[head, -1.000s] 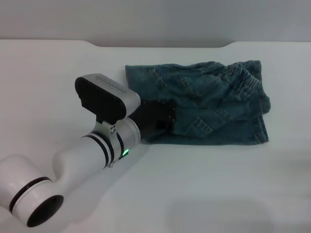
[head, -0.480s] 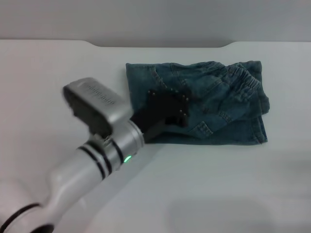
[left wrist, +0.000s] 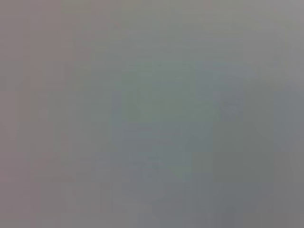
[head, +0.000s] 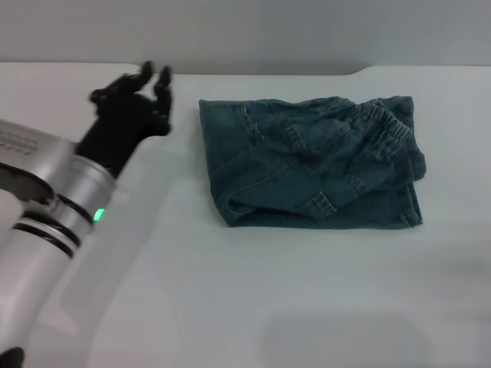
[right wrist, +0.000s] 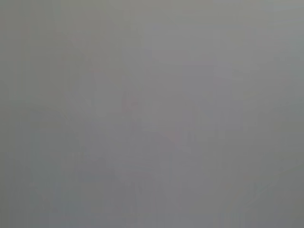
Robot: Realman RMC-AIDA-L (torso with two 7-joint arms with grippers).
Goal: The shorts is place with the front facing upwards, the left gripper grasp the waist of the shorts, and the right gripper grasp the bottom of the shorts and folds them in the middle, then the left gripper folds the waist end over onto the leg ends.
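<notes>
In the head view the blue denim shorts [head: 307,165] lie folded into a compact rectangle on the white table [head: 230,299], right of centre. The gathered waist [head: 383,123] rests on top at the bundle's right end, over the lower layers there. My left gripper [head: 126,86] hangs in the air to the left of the shorts, well clear of the cloth, with its black fingers nearly shut and nothing in them. Its silver arm with the green light [head: 97,215] runs down to the left edge. The right gripper is out of view. Both wrist views show only flat grey.
The table's far edge, with a raised lip [head: 253,73], runs behind the shorts. Bare white tabletop lies in front of and left of the bundle.
The left gripper has lifted off the near left part of the shorts and swung away up and to the left. The folded shorts stay where they were.
</notes>
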